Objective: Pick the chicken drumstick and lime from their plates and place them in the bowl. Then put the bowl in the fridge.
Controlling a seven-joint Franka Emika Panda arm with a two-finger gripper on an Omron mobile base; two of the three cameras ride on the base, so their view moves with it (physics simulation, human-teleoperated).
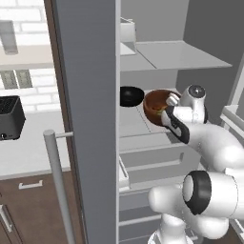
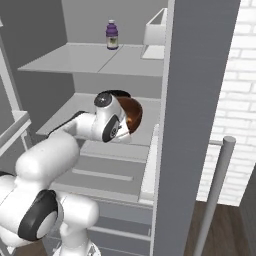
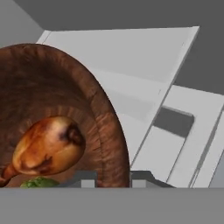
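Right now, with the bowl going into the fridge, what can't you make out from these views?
- Lime: hand view, mostly cut off by the bottom edge; a green sliver shows under the chicken drumstick.
- Bowl underside: both base views, whether it rests on the fridge shelf is hidden by the bowl and the arm.
- Gripper contact: hand view, bowl rim sits between the tips; pads cut off.
- Black bowl: left base view, contents too dark.

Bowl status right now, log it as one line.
bowl: in fridge, over middle shelf | holds chicken drumstick, lime | end effector: shut on bowl rim | black bowl: beside
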